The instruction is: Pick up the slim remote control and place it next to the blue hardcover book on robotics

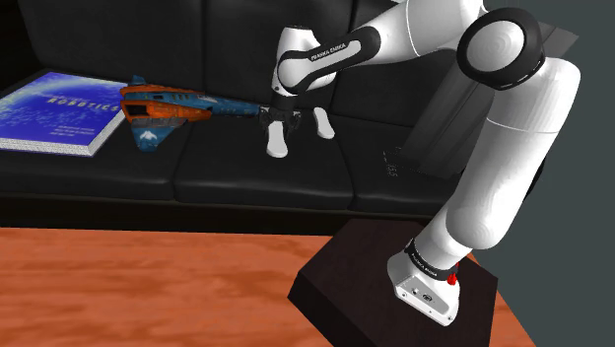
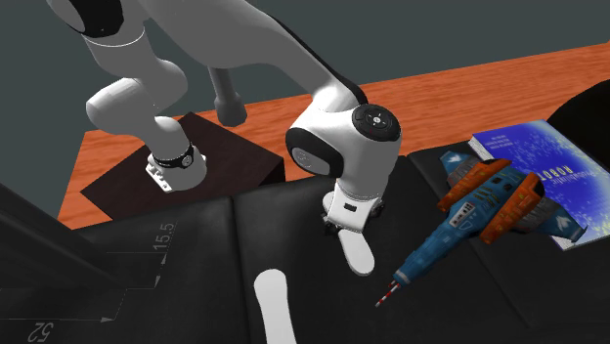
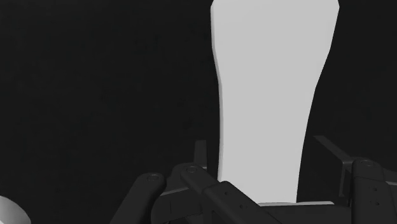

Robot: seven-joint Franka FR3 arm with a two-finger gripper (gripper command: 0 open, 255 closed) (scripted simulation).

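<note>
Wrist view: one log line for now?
hand: over slim white remote | grip: unclear | blue hardcover book: apart, beyond orange-blue toy spaceship

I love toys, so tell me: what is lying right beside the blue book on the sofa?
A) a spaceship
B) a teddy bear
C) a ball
A: an orange and blue spaceship lies on the black sofa, right beside the blue book.
</note>
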